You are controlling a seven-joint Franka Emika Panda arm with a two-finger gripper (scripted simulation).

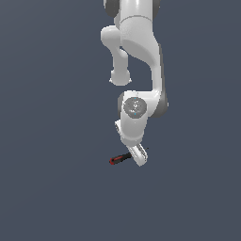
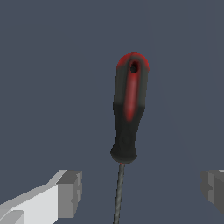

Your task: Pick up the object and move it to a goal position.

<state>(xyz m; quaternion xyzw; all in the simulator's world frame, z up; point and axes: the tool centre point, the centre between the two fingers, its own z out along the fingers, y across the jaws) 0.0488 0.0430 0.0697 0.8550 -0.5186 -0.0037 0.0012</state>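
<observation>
The pincer [image 2: 141,192] is being held wide open right over the thin shaft end of the screwdriver [image 2: 128,109], which is lying flat, so it can be grabbed.

This is no home, kitchen or workshop but a bare simulated test scene. Everything around the white robot arm [image 1: 136,61] is one flat, even slate-blue ground [image 1: 52,188], with no walls, furniture, horizon or visible edges in either view. Surfaces are smooth and plainly rendered, with soft shading and blocky edges on the arm's grey finger pads [image 2: 70,192]. The only loose thing in the place is a small screwdriver [image 2: 127,113] with a red-and-black handle, seen near the arm's lower end in the exterior view.
</observation>
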